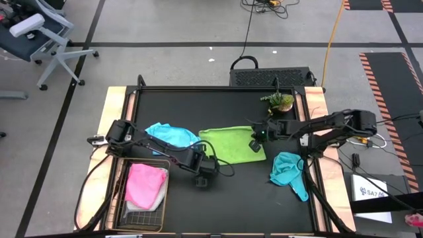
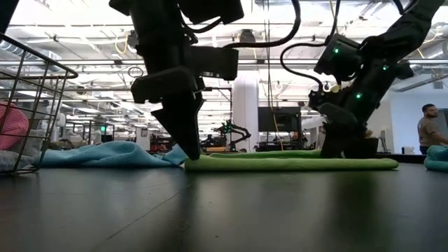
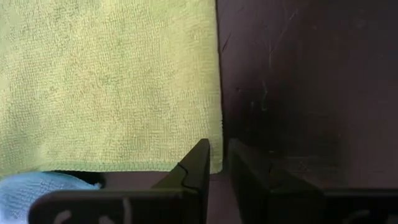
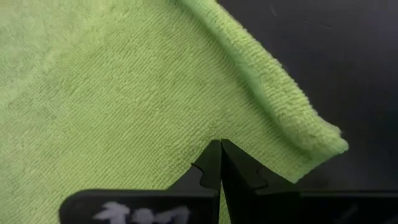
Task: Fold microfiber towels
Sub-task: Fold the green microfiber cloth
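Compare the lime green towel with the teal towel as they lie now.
The lime green towel lies spread flat near the table's middle; the teal towel sits crumpled in a heap by the right edge. Both grippers work the lime green towel: the left gripper at a corner with jaws slightly apart, the right gripper shut on its surface. Nothing touches the teal towel. Both are soft cloths resting on the black table.

My overhead camera looks straight down on the table (image 1: 218, 192); my low one faces level across it. Both wrist cameras sit close above the lime green towel (image 3: 106, 81), which all 4 views share.
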